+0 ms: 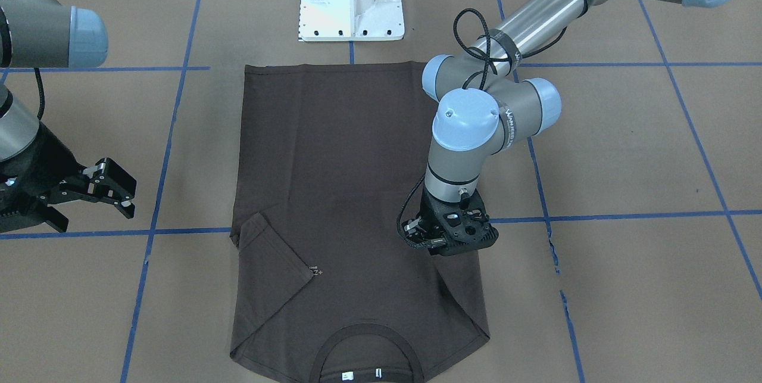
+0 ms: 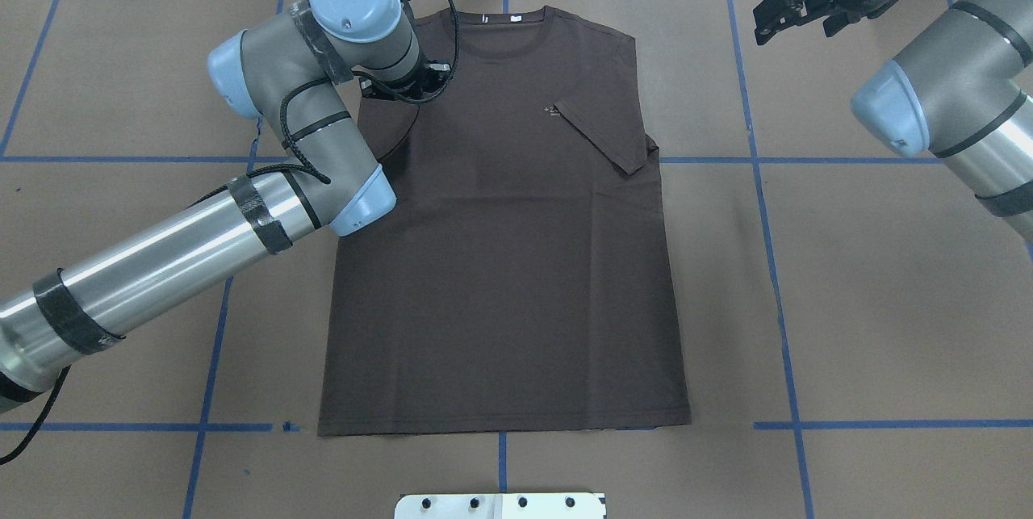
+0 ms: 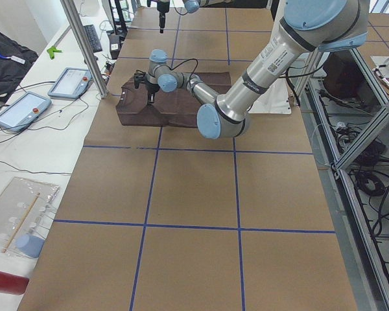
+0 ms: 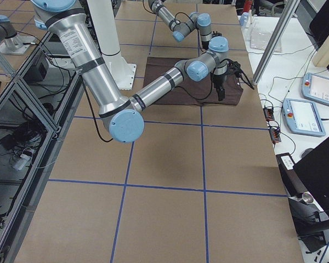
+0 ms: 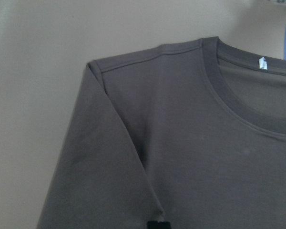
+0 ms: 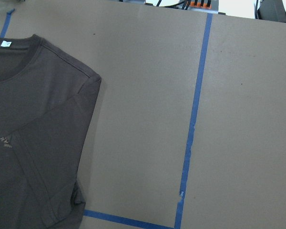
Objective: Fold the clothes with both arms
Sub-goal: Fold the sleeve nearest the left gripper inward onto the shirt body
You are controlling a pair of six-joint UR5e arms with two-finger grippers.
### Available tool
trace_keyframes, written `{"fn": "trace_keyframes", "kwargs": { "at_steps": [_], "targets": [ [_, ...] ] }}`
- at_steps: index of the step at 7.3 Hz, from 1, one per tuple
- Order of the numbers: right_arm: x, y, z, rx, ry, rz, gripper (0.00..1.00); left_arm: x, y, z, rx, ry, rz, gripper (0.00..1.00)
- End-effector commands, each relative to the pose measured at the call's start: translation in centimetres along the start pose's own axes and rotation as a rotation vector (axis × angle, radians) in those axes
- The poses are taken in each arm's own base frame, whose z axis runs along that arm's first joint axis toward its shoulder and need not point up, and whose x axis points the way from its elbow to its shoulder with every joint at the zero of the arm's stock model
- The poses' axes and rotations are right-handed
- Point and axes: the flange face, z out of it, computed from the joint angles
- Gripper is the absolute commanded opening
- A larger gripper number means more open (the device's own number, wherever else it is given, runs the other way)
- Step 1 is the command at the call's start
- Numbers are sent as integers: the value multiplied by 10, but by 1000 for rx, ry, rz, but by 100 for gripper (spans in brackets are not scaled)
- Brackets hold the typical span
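Under the left jaws, which are shut, the dark brown T-shirt [image 2: 500, 261] lies flat on the bench [image 2: 807, 301], so a pinch at its sleeve [image 5: 95, 157] could drag the body layer askew while the right jaws gape well clear.

The pale chest logo [image 1: 316, 271] on the T-shirt [image 1: 345, 150] reads roughly "Z+".

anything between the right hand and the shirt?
Nothing visible. The right hand hangs open off the shirt's side, above bare table. Only a flat blue tape line lies between them.
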Motion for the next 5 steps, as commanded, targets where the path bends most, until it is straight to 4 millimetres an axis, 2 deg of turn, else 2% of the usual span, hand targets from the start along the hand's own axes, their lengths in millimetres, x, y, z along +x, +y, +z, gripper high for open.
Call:
{"fn": "trace_keyframes", "kwargs": {
  "at_steps": [1,2,3,5],
  "targets": [
    [1,5,-4,8,-5,-6,100,12,18,-6,-16,34,33,100],
    [-4,8,-7,9,-15,-23,100,20,26,-18,-32,70,45,100],
    [-23,20,-6,10,-28,-54,100,13,36,-26,-73,96,50,100],
    [-55,39,-18,28,-67,-117,100,-22,53,-43,-108,143,61,100]
  ]
}}
